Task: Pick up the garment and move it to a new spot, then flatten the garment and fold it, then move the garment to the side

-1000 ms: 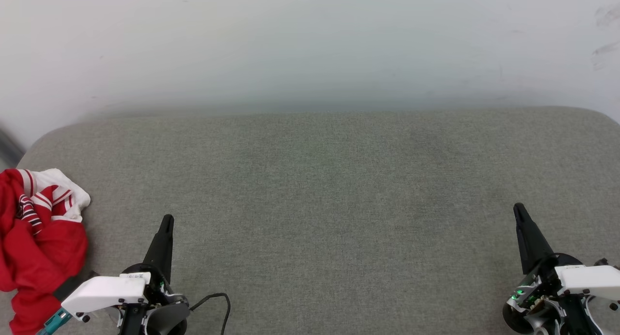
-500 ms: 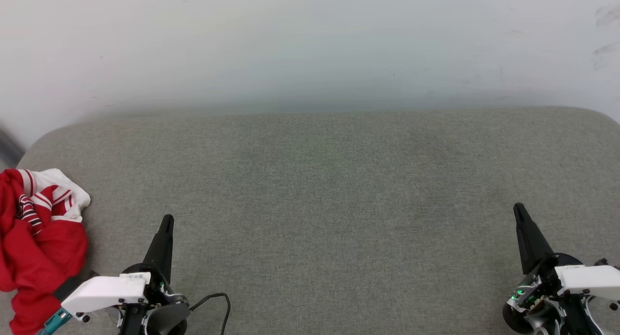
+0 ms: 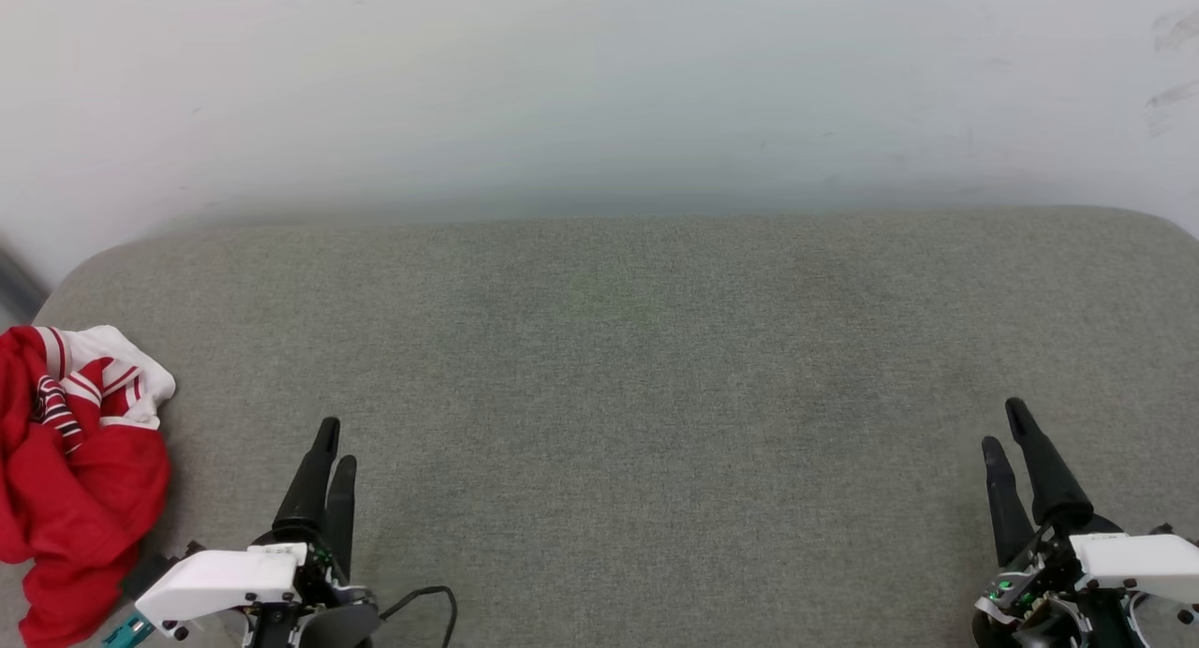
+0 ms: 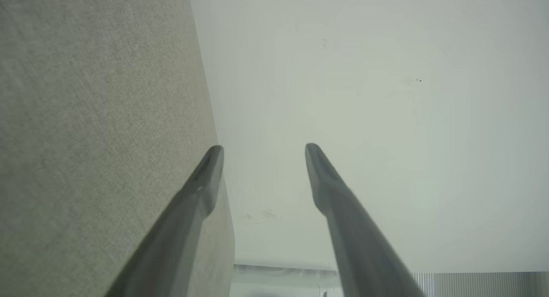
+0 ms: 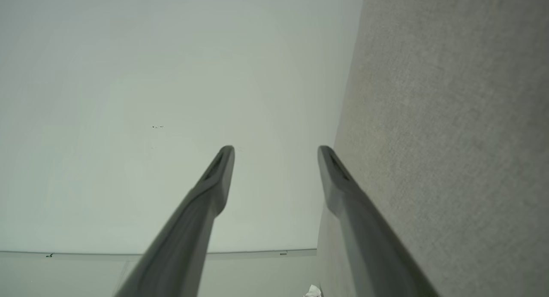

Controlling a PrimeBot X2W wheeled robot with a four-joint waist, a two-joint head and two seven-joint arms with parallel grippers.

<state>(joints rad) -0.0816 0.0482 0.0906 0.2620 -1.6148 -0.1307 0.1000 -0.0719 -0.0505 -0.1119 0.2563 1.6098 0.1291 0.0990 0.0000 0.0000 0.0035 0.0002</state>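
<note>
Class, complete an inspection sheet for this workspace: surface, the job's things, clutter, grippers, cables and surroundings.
Surface: grey woven fabric pad, rounded far corners.
Job's things: red and white garment, crumpled at the left edge, untouched.
Clutter: none seen.
Grippers: left gripper and right gripper both open, holding nothing.
Cables: black cable looping beside the left gripper's base.
Surroundings: pale wall behind, faint scuffs upper right.

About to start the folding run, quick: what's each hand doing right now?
Left hand: open, holding nothing.
Right hand: open, holding nothing.
</note>
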